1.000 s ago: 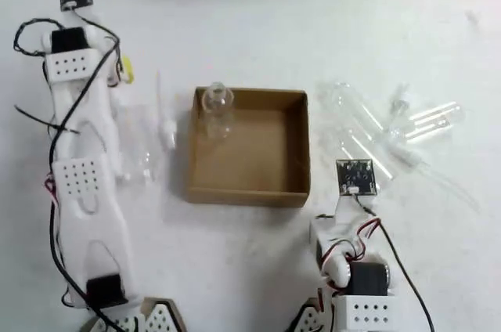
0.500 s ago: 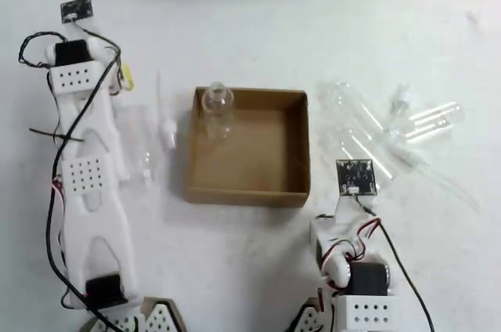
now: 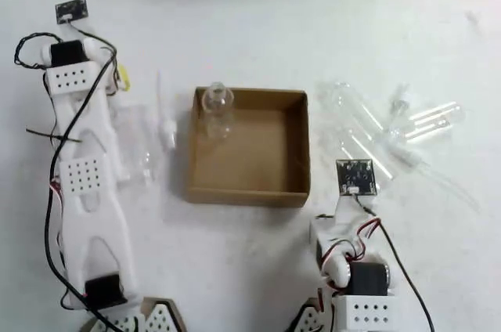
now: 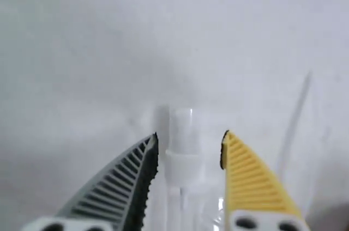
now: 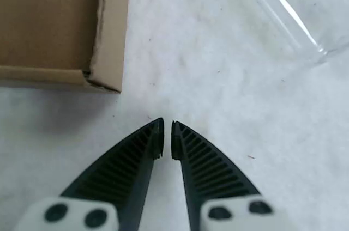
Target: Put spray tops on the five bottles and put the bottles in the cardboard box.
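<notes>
Tabletop (image 3: pixel 258 27) layout, read from left to right.

Left arm (image 3: pixel 78 175): stretched along the table's left side, away from its base.

Left gripper (image 4: pixel 190 139): the grey and yellow fingers are a narrow way apart, straddling a white spray top (image 4: pixel 183 127) (a thin gap shows on each side of the cap, so no firm contact can be read). Something clear shows below the cap, between the finger bases.

Second spray top (image 3: pixel 167 130): lies on the table between the left arm and the box, its thin dip tube pointing toward the far edge.

Clear bottle (image 3: pixel 143 158): lies just beside the left arm, near the second spray top.

Cardboard box (image 3: pixel 249 191): open, at the table's middle.

Boxed bottle (image 3: pixel 216 105): inside the box, in its far left corner. Whether it carries a top cannot be told.

Loose bottles (image 3: pixel 368 128): clear, lying in a cluster on the table to the right of the box; their number is hard to read.

Right arm (image 3: pixel 352 269): folded near the front edge, just right of the box's near right corner.

Right gripper (image 5: pixel 167 133): the black fingers are closed to a sliver and hold nothing, over bare table. A box corner lies to one side and the nearest bottle (image 5: pixel 294 13) to the other, both apart from the fingertips.
</notes>
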Controlling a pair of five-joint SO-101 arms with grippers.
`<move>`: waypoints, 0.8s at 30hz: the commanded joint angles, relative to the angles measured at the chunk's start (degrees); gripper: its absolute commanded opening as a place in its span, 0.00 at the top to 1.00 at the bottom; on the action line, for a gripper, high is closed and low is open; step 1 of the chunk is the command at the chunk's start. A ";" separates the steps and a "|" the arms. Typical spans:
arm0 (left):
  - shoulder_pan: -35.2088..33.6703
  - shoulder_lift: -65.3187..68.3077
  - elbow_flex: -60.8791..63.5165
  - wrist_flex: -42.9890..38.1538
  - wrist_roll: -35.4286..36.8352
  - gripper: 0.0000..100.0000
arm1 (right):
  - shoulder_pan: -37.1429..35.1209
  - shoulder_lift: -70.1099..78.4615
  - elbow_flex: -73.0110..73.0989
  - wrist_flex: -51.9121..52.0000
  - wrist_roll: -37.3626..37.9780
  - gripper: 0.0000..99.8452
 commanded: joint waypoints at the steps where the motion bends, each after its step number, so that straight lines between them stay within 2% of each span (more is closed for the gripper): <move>1: -0.57 -0.84 2.64 -2.81 0.53 0.82 | -0.40 -0.57 0.53 0.31 0.35 0.98; 5: -0.57 -1.10 6.42 -4.57 0.53 0.82 | -0.31 -0.57 0.53 0.31 0.35 0.98; 11: -0.31 -1.36 6.42 -4.57 -1.32 0.94 | -0.31 -0.57 0.53 0.31 0.35 0.98; 16: 0.40 -1.63 6.15 -4.04 -1.67 0.98 | -0.31 -0.57 0.53 0.31 0.35 0.98; 22: 0.48 -6.20 -4.48 2.73 -1.76 0.98 | -0.31 -0.57 0.53 0.31 0.35 0.98; 24: 0.48 -10.24 -3.87 3.87 -1.85 0.98 | -0.31 -0.57 0.53 0.31 0.35 0.98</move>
